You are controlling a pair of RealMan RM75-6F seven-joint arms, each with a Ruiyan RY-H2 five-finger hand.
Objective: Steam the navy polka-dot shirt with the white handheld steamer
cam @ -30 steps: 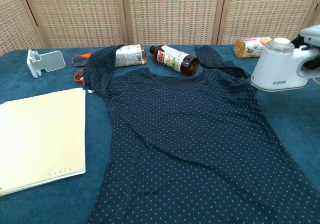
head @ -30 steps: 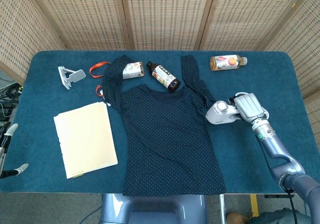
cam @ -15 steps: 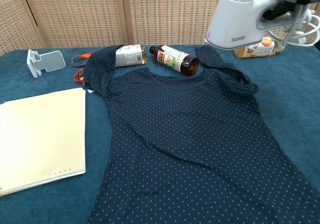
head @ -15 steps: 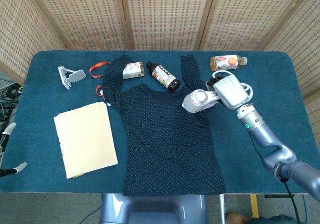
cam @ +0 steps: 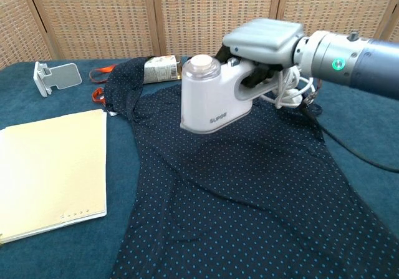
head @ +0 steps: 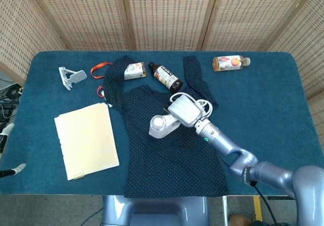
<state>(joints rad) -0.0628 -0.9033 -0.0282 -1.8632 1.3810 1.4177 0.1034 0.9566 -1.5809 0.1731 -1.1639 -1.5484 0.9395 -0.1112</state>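
Note:
The navy polka-dot shirt (head: 174,155) (cam: 249,191) lies spread flat in the middle of the blue table. My right hand (head: 185,109) (cam: 262,39) grips the handle of the white handheld steamer (head: 163,126) (cam: 209,101) and holds it over the shirt's chest area, nozzle end toward the left. In the chest view the steamer hangs slightly above the cloth. Its white cord (cam: 293,92) is bunched by the hand. My left hand (head: 6,135) shows only at the far left edge, off the table, fingertips apart and nothing in it.
A cream paper pad (head: 86,140) (cam: 50,173) lies left of the shirt. Near the collar lie a labelled bottle (head: 135,70) (cam: 163,68) and a dark bottle (head: 166,77). An orange drink bottle (head: 230,62) sits back right. A white stand (head: 71,77) (cam: 53,78) and an orange strap (head: 98,70) are back left.
My right hand carried the steamer from the table right of the shirt, up and leftward, to over the shirt's chest. The left hand barely moved.

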